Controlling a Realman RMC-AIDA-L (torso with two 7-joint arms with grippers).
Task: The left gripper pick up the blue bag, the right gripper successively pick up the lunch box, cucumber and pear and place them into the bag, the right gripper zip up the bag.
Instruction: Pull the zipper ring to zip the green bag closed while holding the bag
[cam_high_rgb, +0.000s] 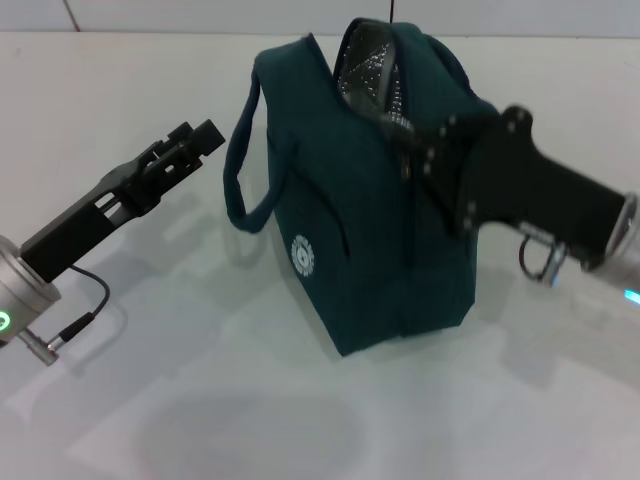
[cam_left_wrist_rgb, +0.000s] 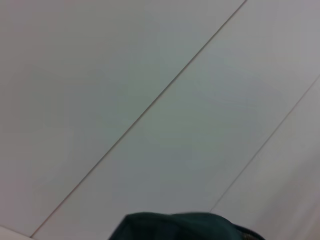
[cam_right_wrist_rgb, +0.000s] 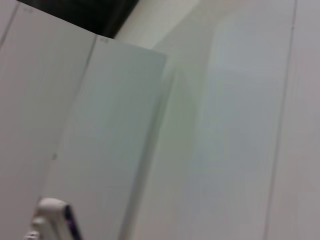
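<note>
white table (cam_high_rgb: 300, 420) | blue bag (cam_high_rgb: 370, 240) upright | left gripper (cam_high_rgb: 195, 140) jaws together

The blue bag (cam_high_rgb: 370, 210) stands mid-table (cam_high_rgb: 200, 420), blocking the centre. The right gripper (cam_high_rgb: 415, 150) crowds its top opening at about 1 o'clock, seemingly touching it. Bare table lies from 5 to 8 o'clock; the left gripper (cam_high_rgb: 200, 135) occupies 10 o'clock.

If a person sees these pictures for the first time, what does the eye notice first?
First the blue bag, standing upright mid-table with its top partly open and silver lining showing. Next the right gripper, pressed against the bag's upper right side at the zip. The left gripper hangs apart on the left, near the bag's handle without touching it.
</note>
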